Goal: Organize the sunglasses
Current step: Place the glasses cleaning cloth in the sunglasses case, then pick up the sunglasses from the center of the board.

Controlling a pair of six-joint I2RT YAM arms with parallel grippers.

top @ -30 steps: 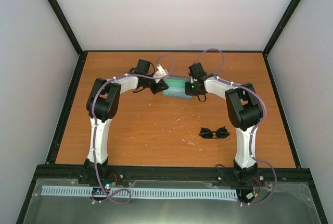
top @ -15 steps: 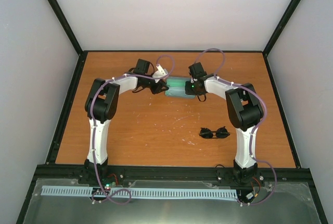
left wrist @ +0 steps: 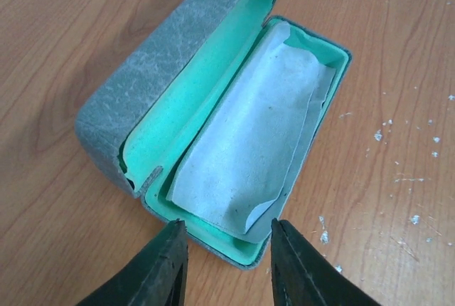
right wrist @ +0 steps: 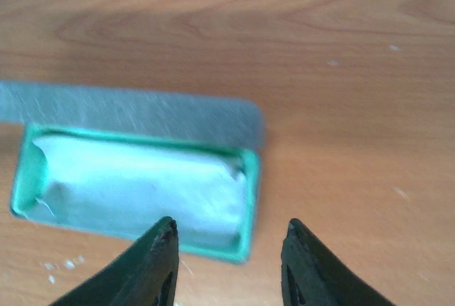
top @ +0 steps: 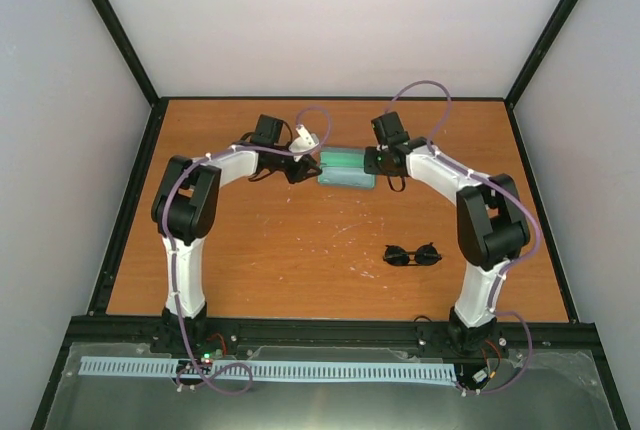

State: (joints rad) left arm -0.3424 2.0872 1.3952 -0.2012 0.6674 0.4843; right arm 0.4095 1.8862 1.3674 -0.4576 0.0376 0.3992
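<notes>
Top external view: left hand (left wrist: 227,226) and right hand (right wrist: 231,223), both spread and empty, flank the open case (top: 346,167); sunglasses (top: 412,254) lie well apart from it.

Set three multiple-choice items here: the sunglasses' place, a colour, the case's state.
1. The sunglasses lie: A on the table, apart from the case; B in a gripper; C off the table.
2. The case's lining is: A red; B green; C yellow.
3. The case is: A shut; B upside down; C open.
Key: 1 A, the pair rests on bare wood; 2 B, green shows in both wrist views; 3 C, its lid is raised, the cloth inside shows.
</notes>
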